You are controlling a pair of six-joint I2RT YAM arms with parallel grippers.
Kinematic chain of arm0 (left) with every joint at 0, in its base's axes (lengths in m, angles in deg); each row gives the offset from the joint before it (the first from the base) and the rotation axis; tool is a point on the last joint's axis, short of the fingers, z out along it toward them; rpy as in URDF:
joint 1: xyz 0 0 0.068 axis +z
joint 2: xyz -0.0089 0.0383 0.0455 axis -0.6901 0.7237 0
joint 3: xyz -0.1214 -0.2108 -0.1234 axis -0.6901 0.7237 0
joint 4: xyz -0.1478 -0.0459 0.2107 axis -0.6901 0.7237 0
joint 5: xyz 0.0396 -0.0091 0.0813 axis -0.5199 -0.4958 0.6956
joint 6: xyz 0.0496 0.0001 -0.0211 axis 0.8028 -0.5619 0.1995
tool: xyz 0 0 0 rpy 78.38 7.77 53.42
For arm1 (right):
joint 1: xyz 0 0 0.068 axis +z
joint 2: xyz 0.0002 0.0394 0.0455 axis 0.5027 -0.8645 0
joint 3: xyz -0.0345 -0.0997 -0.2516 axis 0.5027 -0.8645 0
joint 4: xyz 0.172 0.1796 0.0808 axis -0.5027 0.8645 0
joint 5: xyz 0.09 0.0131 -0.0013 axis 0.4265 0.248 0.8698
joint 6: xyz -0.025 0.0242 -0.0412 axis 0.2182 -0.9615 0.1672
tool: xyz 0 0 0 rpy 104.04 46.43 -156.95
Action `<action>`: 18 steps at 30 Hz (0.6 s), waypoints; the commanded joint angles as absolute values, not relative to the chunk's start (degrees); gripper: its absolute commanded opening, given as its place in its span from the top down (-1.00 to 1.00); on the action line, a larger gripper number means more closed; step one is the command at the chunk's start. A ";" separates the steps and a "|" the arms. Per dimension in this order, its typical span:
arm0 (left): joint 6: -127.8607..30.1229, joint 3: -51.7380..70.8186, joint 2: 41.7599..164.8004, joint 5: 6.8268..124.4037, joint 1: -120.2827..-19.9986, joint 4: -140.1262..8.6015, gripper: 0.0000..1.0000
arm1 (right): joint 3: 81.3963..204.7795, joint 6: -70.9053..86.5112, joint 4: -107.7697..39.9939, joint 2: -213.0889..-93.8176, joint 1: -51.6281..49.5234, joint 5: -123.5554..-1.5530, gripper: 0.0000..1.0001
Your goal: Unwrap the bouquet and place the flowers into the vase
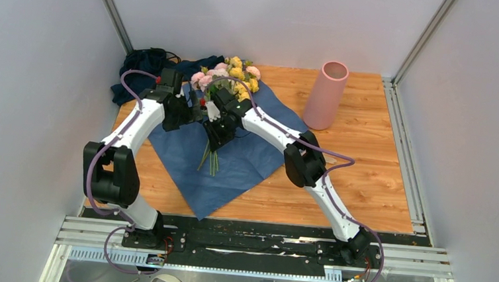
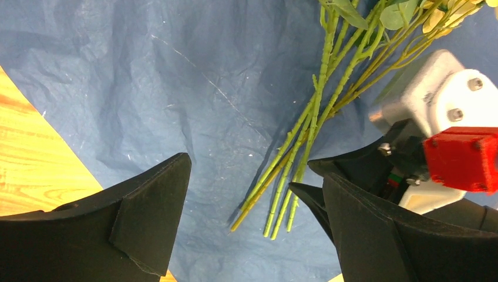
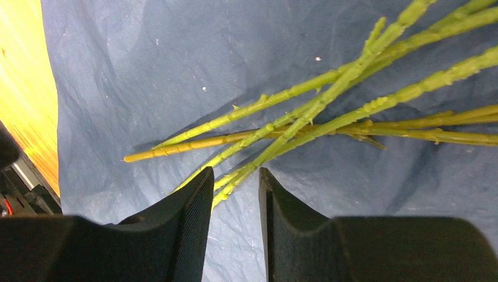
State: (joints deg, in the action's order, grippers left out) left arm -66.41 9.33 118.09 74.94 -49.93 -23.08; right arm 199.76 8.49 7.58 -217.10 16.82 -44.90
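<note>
Showing vase (image 1: 326, 93) overhead only, left end effector (image 2: 241, 176) wide beside flower stems (image 2: 317, 111), right end effector (image 3: 235, 179) narrow at their tips

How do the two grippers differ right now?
The left gripper stands wide open; the right gripper has its jaws close together. The right gripper sits nearer the stems, their cut ends reaching into its gap; the left gripper is farther back from them. Both point down at the blue paper.

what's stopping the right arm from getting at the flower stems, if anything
Probably nothing: the right gripper sits at the ends of the flower stems, jaws slightly apart, and they lie bare on the open blue paper wrap.
</note>
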 commanded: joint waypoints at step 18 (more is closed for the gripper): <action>-65.53 7.62 120.10 74.23 -49.97 -22.92 -0.87 | 197.73 9.56 7.43 -211.90 16.90 -48.53 1.00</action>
State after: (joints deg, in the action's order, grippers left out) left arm -66.00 9.16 118.94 74.63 -49.93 -22.95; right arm 199.35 8.51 7.49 -216.88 17.28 -45.88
